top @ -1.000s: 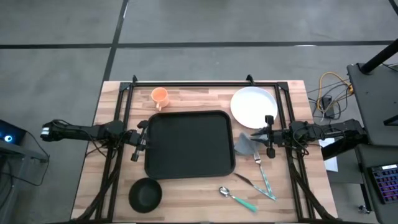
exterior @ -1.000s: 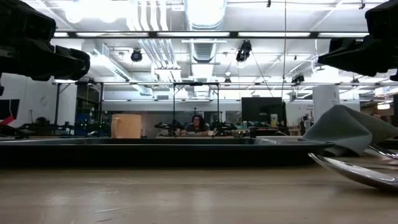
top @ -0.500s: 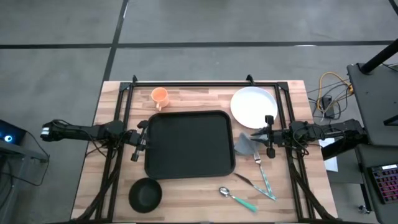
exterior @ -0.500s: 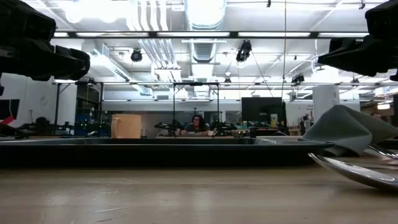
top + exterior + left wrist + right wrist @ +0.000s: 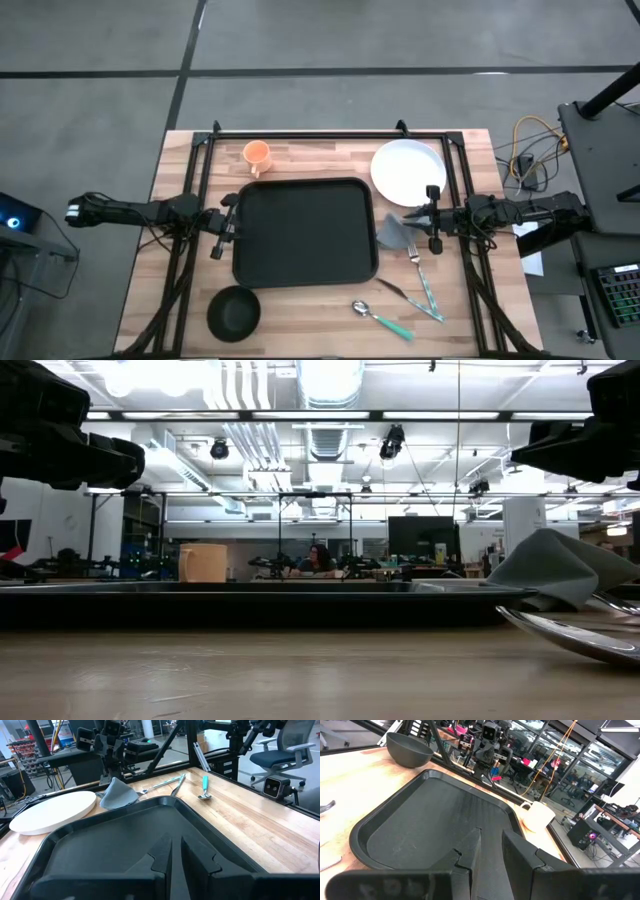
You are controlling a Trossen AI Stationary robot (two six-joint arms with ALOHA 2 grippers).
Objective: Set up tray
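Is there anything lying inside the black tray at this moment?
Nothing lies inside the tray: its black floor shows bare in the high view and in both wrist views. What is under the tray cannot be seen.

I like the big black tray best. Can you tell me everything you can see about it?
The tray is a big, flat black rectangle with rounded corners and a low raised rim. It looks like smooth matte plastic and has nothing in it. It lies flat in the middle of the wooden table. A folded grey napkin lies at its right edge, apparently just touching. Neither gripper touches it.
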